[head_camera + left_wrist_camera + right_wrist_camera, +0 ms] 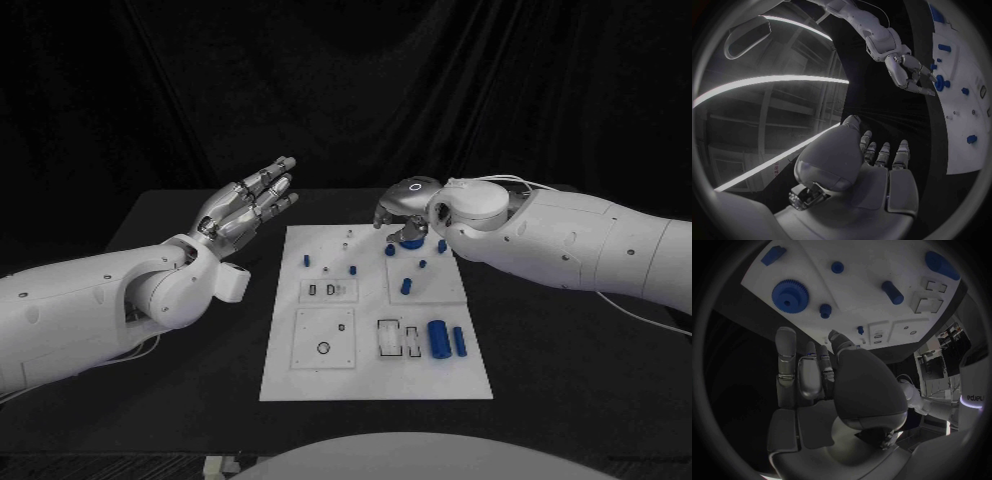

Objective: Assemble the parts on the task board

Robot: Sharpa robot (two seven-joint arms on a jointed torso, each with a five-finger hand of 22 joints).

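The left hand (250, 208) was held raised off the table (188, 330), clear of the task board's (375, 385) left edge, fingers straight and slightly apart with nothing in them, probably parked so that the other arm had room. On the board, loose blue parts (447, 341) lay scattered, a toothed blue gear (790, 295) among them. The right hand (405, 216) was poised over the board's far edge, just right of centre, fingers (786, 360) extended side by side; whether any part was touched could not be told, the fingertips being hidden.
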